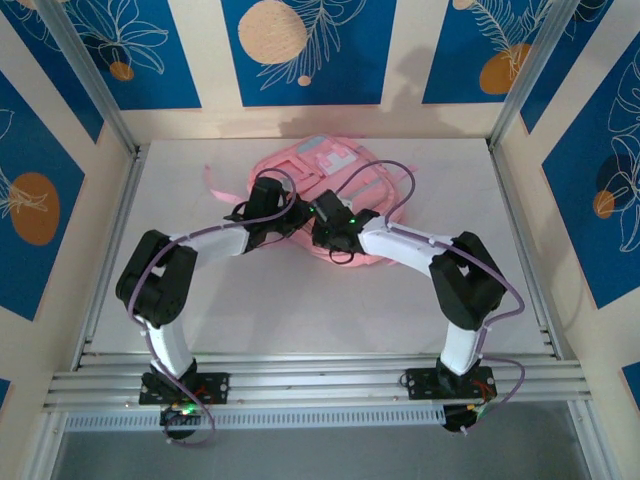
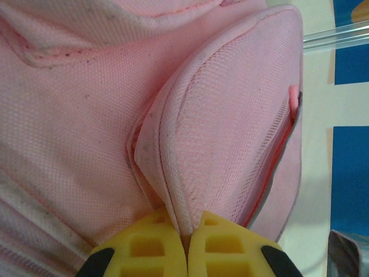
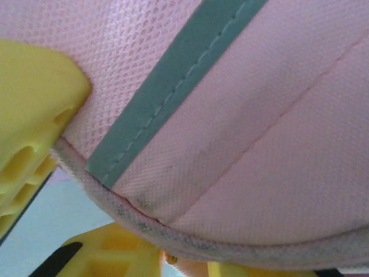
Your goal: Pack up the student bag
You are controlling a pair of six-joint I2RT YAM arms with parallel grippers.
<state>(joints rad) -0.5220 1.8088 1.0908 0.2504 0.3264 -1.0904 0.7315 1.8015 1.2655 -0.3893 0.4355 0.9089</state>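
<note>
Two tools on the bag, contents hidden

Left tool [image 2: 185, 222] is clenched on a fold of a pocket flap of the student bag [image 1: 330, 165], which lies at the far middle of the table [image 1: 300, 320]. Right tool [image 3: 75, 184] straddles its piped, grey-trimmed rim, but I can't tell if it's biting. What's inside is hidden. My read: they're working the opening, with packing or closing left to do.
</note>
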